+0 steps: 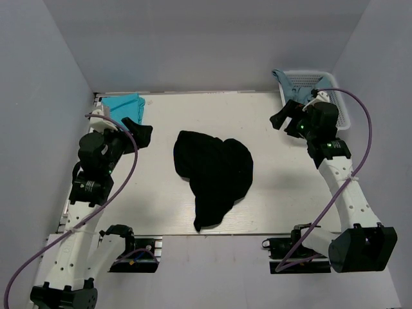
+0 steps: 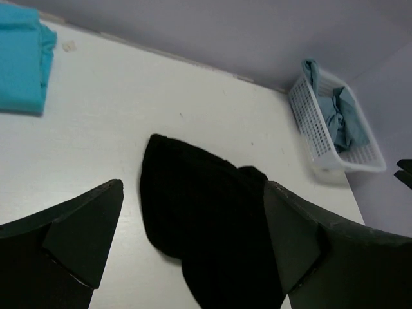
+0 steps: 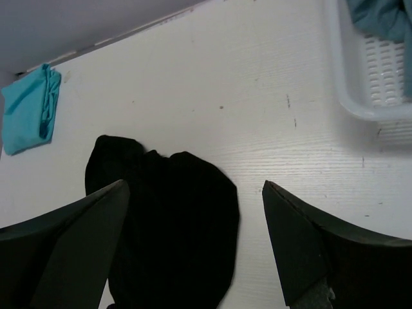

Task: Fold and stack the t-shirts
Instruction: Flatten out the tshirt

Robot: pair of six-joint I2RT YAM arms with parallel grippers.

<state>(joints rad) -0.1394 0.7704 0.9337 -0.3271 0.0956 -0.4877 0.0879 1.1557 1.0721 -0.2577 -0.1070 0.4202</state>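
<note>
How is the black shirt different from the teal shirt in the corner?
The black t-shirt lies crumpled in a loose heap; the teal t-shirt is folded neatly. The black one sits in the middle of the table, the teal one in its far left corner. The black one covers much more room than the teal one. Both are soft cloth.

Blk tee crumpled at ctr, teal tee folded far-L corner, grey-blue tees bunched in far-R basket
</note>
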